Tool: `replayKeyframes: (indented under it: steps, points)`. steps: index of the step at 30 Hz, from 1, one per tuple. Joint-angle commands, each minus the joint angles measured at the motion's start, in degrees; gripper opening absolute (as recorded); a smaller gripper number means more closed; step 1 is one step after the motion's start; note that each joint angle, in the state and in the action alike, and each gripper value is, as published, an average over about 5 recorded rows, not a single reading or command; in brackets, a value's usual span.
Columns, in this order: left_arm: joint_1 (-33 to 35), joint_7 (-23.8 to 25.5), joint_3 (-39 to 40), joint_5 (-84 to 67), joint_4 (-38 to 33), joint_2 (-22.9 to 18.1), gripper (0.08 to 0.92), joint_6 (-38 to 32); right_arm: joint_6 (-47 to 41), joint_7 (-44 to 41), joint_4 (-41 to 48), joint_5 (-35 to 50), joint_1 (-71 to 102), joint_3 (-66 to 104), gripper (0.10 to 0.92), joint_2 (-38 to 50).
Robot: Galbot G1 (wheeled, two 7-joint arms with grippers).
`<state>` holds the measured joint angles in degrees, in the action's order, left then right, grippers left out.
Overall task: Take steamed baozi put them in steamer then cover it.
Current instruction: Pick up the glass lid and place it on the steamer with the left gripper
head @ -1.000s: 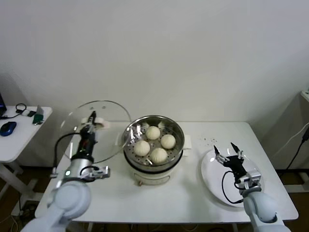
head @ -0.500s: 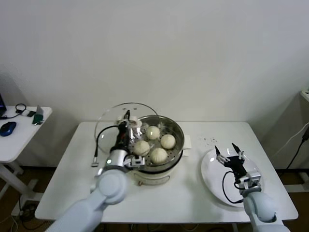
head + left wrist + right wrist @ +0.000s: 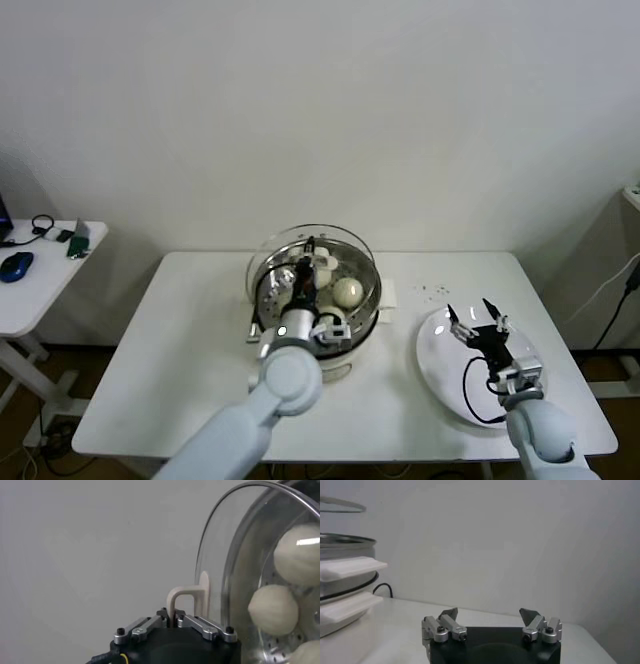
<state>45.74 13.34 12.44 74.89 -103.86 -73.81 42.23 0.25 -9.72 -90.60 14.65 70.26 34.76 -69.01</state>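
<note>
Hanging over the steamer (image 3: 318,300), the left end effector (image 3: 172,620) clamps the cover (image 3: 312,262) by its handle (tilted, not seated) above the steamed baozi (image 3: 347,291), while the right end effector (image 3: 477,322) idles spread apart over the plate (image 3: 440,375).

My head view is evenly and softly lit, the wall behind bright, shadows faint. The cover (image 3: 250,560) catches pale glare along its rim in my left wrist view. My arm blurs at the frame's lower edge.
</note>
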Motion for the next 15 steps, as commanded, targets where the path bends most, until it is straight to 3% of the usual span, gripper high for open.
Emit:
replayKeyframes:
  steps: [1,15]
  points:
    - [0.98,-0.67,0.93,0.85,4.56,-5.59,0.150,2.77,0.33,-0.20,0.36,-0.52,-0.03,0.13,0.823,-0.22]
    - [0.80,-1.34,1.02,1.22,6.15,-3.17,0.150,2.77,0.70,-0.41,0.57,-1.22,-0.03,0.25,0.823,-0.80]
